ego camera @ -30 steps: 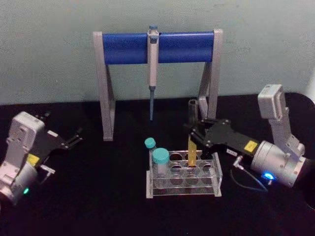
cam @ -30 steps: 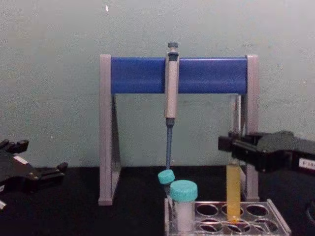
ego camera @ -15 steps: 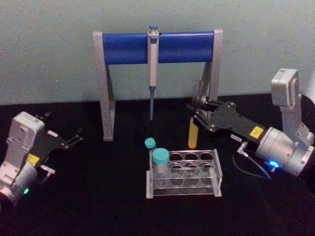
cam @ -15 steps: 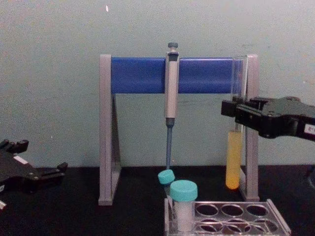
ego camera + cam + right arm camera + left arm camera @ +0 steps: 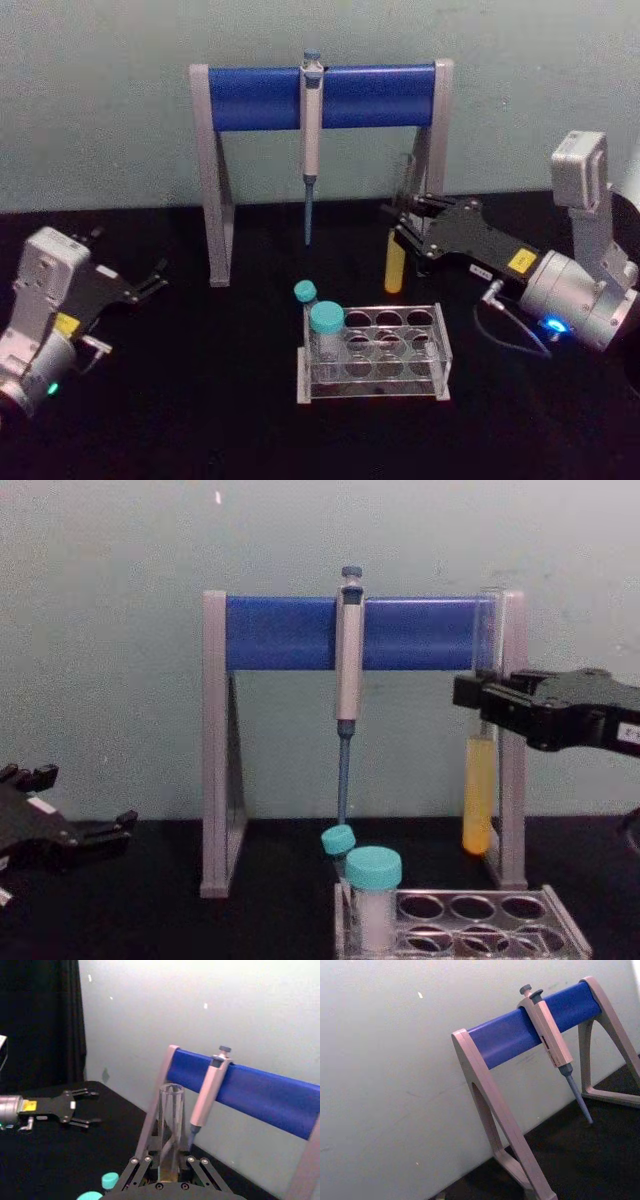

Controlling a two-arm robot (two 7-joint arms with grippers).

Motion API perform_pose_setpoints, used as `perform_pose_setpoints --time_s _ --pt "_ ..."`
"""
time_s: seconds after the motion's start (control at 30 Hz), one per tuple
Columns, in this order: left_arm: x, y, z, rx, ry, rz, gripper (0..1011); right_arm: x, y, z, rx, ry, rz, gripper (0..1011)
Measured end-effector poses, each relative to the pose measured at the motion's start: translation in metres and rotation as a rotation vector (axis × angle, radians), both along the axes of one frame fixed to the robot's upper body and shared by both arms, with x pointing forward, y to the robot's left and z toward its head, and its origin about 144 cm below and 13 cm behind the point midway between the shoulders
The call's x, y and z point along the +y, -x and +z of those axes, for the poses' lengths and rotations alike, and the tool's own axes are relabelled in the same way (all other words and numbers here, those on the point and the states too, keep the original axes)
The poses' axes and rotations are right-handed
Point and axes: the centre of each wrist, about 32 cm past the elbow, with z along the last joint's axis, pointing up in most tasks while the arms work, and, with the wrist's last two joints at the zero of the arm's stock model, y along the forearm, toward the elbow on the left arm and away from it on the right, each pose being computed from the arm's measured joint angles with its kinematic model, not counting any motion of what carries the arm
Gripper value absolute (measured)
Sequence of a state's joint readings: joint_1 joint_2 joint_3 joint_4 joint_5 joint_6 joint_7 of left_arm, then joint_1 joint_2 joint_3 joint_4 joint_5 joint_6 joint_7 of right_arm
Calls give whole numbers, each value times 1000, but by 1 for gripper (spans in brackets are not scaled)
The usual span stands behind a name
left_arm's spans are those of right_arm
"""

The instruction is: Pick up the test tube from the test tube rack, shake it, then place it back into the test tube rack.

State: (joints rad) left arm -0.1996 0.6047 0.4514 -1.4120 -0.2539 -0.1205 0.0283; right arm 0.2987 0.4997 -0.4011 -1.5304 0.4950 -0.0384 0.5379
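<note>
Yellow-filled test tube (image 5: 478, 795) in right gripper (image 5: 485, 700)

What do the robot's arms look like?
Silver-grey arms with boxy wrist blocks. The left gripper and right gripper are flat and black, with thin fingers and yellow stickers. Lights: green on the left arm, blue on the right, near a thin cable.

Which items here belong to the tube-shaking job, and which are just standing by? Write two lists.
In the job: test tube, held up out of the rack; test tube rack; right gripper, shut on the tube.

Standing by: pipette; pipette stand; two teal-capped tubes in the rack; left gripper, open, parked at the left.
</note>
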Motion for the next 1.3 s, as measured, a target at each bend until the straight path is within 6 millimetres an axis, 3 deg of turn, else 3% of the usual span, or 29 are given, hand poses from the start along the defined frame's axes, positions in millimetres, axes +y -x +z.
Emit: perform_pose_setpoints --time_s 0.43,0.77,1.03,1.3 --pt "0 0 0 0 0 0 1010 -15 23 2 10 22 -50 225" --pt "0 0 0 0 0 0 1009 -9 39 -1 45 13 2 225" --pt "0 0 0 0 0 0 1009 2 29 -4 55 -19 59 225" --pt "0 0 0 0 0 0 1009 10 7 -7 40 -36 78 225"
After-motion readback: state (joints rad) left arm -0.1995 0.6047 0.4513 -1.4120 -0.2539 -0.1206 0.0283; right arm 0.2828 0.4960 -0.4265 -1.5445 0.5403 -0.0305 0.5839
